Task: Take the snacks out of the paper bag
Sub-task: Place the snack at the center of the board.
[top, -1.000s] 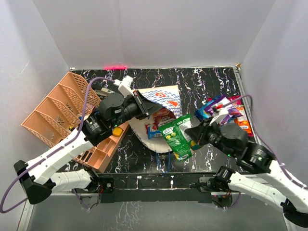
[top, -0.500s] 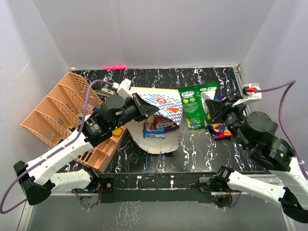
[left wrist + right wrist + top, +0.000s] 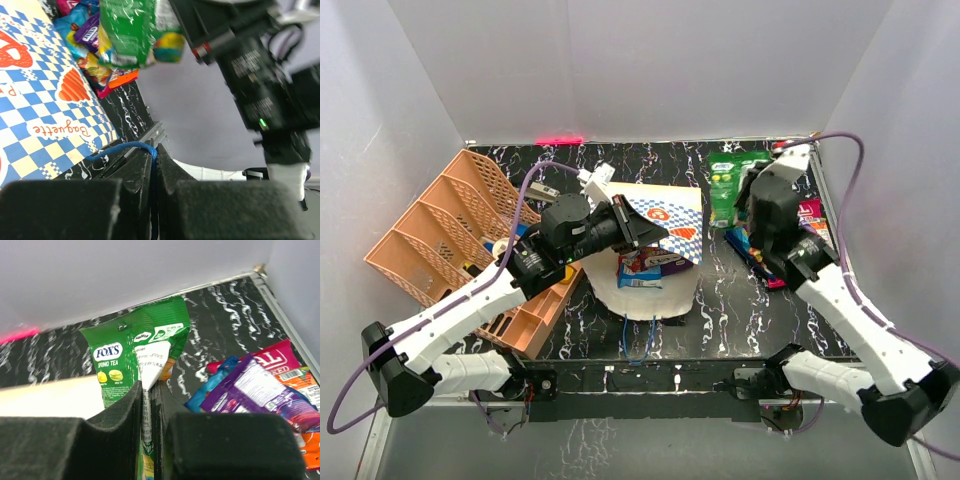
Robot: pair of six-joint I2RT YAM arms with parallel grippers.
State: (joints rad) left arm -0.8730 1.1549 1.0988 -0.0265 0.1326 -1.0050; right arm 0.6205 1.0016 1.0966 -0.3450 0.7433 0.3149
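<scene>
Though overhead hides both grips, wrist views show left jaws clamping blue cord (image 3: 120, 146), right jaws green packet (image 3: 135, 340).

- Green Fox's packet (image 3: 131, 347): glossy, crinkled plastic film.
- Snack packets (image 3: 255, 390) at the tabletop's (image 3: 740, 300) right edge: same shiny film.
- Paper bag (image 3: 670, 212): matt printed paper; handle (image 3: 125, 147) of thin blue cord.
- Basket (image 3: 430, 235): smooth peach plastic lattice.
- Tabletop: black, white-veined, slightly glossy.
- Finger pads (image 3: 55, 450) of the right gripper (image 3: 148, 390): matt, grainy black.

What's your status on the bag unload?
Left gripper shut on blue handle of paper bag. Right gripper shut on green packet, near snack pile. Packets left in bag mouth. No obstruction seen.
</scene>
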